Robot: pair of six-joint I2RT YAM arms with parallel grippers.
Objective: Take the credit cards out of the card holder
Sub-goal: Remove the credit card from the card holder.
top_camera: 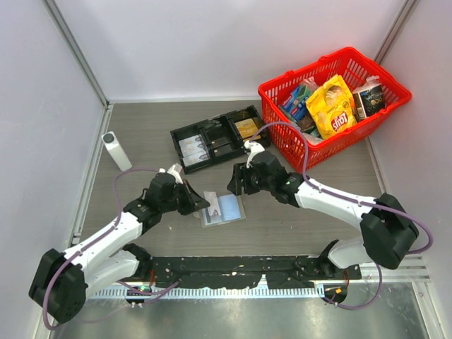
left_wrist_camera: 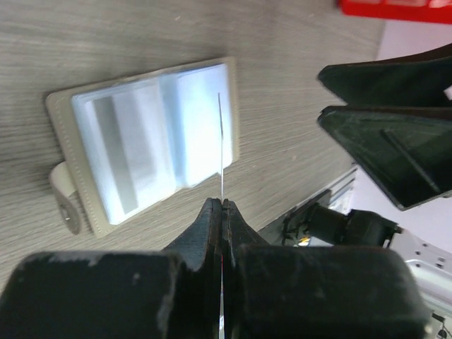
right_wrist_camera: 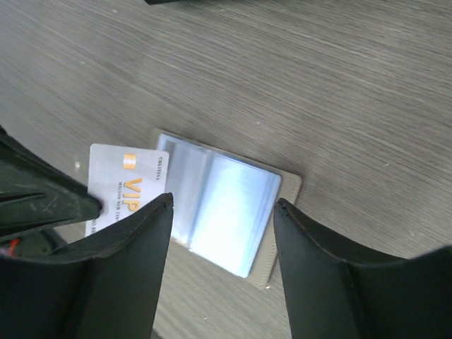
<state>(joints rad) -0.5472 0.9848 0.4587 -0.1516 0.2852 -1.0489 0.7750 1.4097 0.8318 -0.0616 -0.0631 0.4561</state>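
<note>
Risk: left tool [left_wrist_camera: 221,206] clamped on credit card [right_wrist_camera: 119,189] edge, thin grip may slip. Right tool [right_wrist_camera: 222,212] apart above card holder [left_wrist_camera: 141,148], not pinning it; holder could drag across table [right_wrist_camera: 318,85].

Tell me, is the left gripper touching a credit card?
Touching. Left wrist view: the left gripper is pinched shut on the edge-on credit card.
</note>
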